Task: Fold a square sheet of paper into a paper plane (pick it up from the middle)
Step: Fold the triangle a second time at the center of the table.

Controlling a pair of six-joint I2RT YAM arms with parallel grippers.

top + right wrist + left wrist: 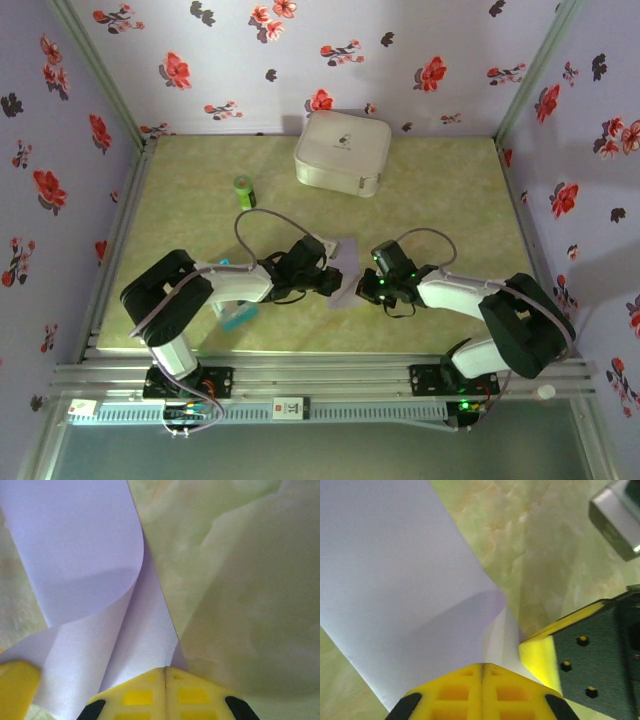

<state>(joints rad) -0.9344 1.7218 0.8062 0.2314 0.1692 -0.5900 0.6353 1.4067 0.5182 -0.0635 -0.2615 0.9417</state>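
Observation:
The square sheet of paper [346,264], pale lavender, is only partly lifted off the table between my two grippers at mid-table, bent into a loose curl. My left gripper [331,281] pinches it from the left. In the left wrist view its yellow jaws [481,665] are pressed together with the sheet [395,580] running into their seam. My right gripper [366,286] grips the sheet from the right, with its jaws [165,669] shut on the sheet's [85,540] lower edge. The two grippers are almost touching. The right gripper's yellow finger [540,655] shows beside the left jaws.
A white case [342,150] sits at the back of the marbled green table [450,200]. A small green bottle [245,190] stands left of it. A blue-and-white packet [238,316] lies under the left arm. Flowered walls close in three sides.

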